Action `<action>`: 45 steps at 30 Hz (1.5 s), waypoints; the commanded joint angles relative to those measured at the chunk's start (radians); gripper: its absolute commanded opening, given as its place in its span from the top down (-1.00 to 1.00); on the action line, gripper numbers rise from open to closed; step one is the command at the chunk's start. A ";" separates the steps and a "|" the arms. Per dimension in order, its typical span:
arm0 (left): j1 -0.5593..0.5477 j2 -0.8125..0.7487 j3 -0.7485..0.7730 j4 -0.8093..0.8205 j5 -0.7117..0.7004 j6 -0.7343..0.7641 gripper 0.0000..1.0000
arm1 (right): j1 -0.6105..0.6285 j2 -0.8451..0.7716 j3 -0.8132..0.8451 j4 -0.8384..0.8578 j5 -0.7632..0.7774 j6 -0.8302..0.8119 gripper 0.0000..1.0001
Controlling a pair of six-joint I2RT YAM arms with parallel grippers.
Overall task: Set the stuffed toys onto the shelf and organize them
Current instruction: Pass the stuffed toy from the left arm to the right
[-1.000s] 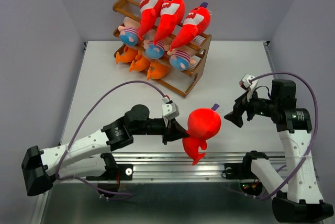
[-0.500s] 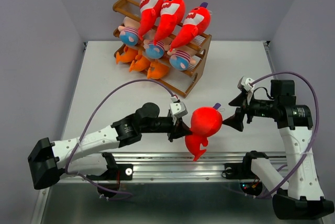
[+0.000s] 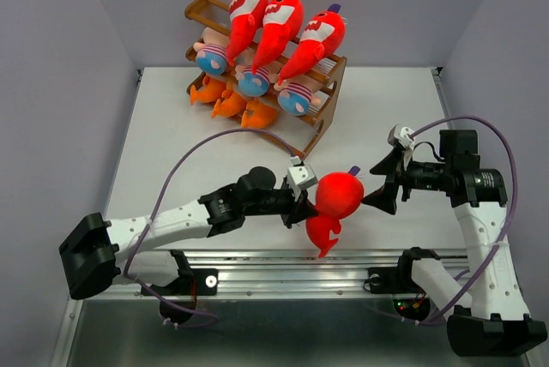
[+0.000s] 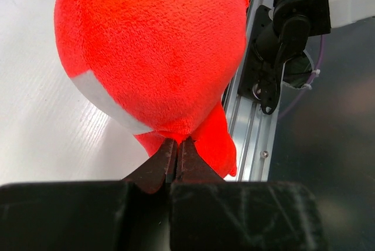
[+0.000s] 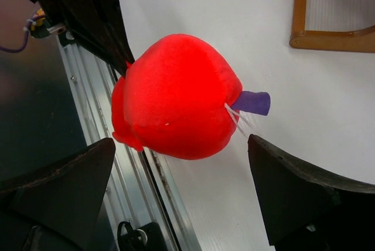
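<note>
While the left gripper (image 3: pixel 302 205) clamps a red shark (image 3: pixel 336 195) at lower centre of the overhead frame, the toy hangs over the near edge of the table (image 3: pixel 386 118), tail drooping toward the metal rail (image 3: pixel 257 264).

- Left wrist view: both black fingers (image 4: pixel 167 166) pressed together, pinching a fold of plush at the shark's underside. Red body fills the upper half of that frame; a grey-white patch shows at its left.
- Right gripper (image 3: pixel 378 185): jaws spread wide, pointed at the shark from the right of the frame, tips just beside the body. Whether they touch, cannot tell. Right wrist view shows one finger low left, the other low right, the shark between and beyond them, its purple fin (image 5: pixel 253 102) sticking out to the right.
- Shelf (image 3: pixel 326 131): upper centre of the overhead frame, angled, well apart from the held shark.
  - Top tier: three red sharks (image 3: pixel 279 20), heads up, leaning side by side.
  - Middle tier: three dolls (image 3: pixel 252 82) in striped shirts, round blue lower bodies toward the camera.
  - Bottom tier: three orange fish (image 3: pixel 230 104), tails poking out at the frame's left.
</note>
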 commanded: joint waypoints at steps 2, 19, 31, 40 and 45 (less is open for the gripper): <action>-0.010 0.015 0.089 0.118 0.033 -0.010 1.00 | -0.007 0.034 -0.053 0.175 0.007 0.104 -1.00; -0.027 0.123 0.175 0.151 0.052 -0.007 1.00 | 0.004 0.094 -0.133 0.277 -0.073 0.170 0.08; -0.025 0.085 0.151 0.136 -0.040 0.016 1.00 | 0.004 0.043 -0.093 0.246 -0.095 0.182 0.99; -0.025 0.010 0.079 0.138 -0.129 -0.015 -0.03 | 0.004 -0.001 -0.066 0.356 0.011 0.361 0.99; -0.025 -0.056 0.010 0.165 -0.161 -0.038 -0.43 | 0.004 -0.008 -0.060 0.416 0.080 0.446 0.99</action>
